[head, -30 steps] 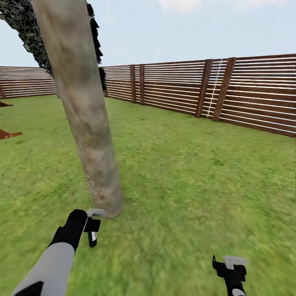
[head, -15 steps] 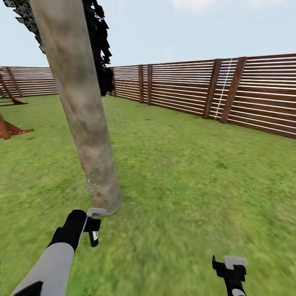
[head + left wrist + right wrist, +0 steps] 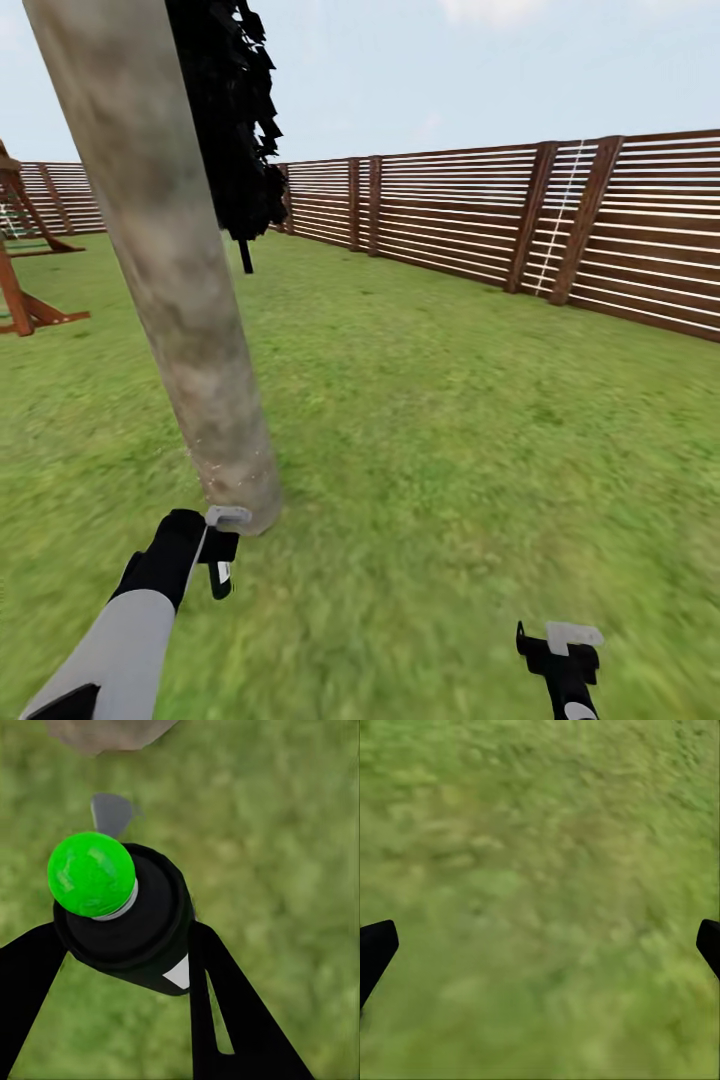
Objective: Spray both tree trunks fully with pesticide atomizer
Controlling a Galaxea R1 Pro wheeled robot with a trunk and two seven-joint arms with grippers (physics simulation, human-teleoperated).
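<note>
Left gripper (image 3: 120, 967) pinches the pesticide atomizer (image 3: 124, 919) between its black fingers, held low just beside the tree trunk (image 3: 170, 270) base. Right gripper (image 3: 565, 655) spread wide over the floor (image 3: 540, 885), holding nothing. Setting: lawn, slat fence (image 3: 560, 225), wooden playhouse (image 3: 25, 250). Atomizer's long axis runs along the fingers, green cap toward the wrist camera; nozzle direction indeterminate.

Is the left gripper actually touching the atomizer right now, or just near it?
Touching. In the left wrist view, both black fingers press against the atomizer, with no gap on either side.
</note>
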